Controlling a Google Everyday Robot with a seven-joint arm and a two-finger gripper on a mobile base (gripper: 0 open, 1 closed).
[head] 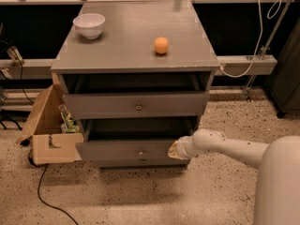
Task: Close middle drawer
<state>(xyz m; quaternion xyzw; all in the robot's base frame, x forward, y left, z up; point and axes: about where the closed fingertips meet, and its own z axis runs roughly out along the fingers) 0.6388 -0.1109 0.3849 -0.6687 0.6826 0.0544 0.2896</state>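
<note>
The grey cabinet (136, 46) has three drawers. The middle drawer (126, 150), a low grey front with a small brass knob (140, 151), stands pulled out a little, with a dark gap above it. My gripper (175, 150) is at the right end of that drawer's front and looks pressed against it. The white arm (225, 148) reaches in from the right. The top drawer (136, 105) is also partly open. Just below the middle drawer, the lowest drawer (143, 161) shows only as a thin strip.
A white bowl (89, 25) and an orange ball (161, 45) sit on the cabinet top. An open cardboard box (51, 135) stands on the floor against the cabinet's left side. A black cable (44, 191) runs over the speckled floor. A white cable (255, 36) hangs at the back right.
</note>
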